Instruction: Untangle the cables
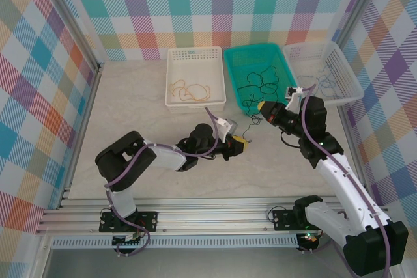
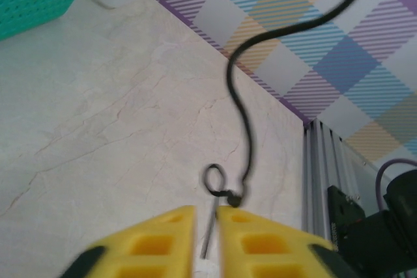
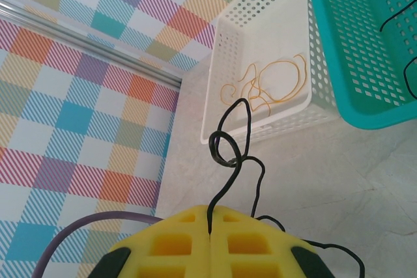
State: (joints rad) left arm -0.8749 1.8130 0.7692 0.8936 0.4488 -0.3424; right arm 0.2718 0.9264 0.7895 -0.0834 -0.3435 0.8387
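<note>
A thin black cable point(image 1: 249, 125) hangs between my two grippers over the table. My right gripper point(image 1: 259, 106) is shut on it; in the right wrist view the strand leaves the closed yellow fingertips point(image 3: 210, 209) and forms a small knotted loop point(image 3: 225, 151). My left gripper point(image 1: 240, 146) is held above the table, jaws closed to a narrow slit point(image 2: 205, 209) with a thin strand in it. Just beyond them the black cable point(image 2: 242, 128) makes a small loop point(image 2: 214, 180) and rises to the upper right. More black cables point(image 1: 260, 83) lie in the teal basket point(image 1: 232, 73).
A white basket point(image 1: 195, 51) at the back left holds orange cables point(image 1: 189, 89). Another white basket point(image 1: 345, 76) at the back right holds blue cables point(image 1: 326, 83). An aluminium rail point(image 1: 195, 209) runs along the near edge; checked walls close in both sides.
</note>
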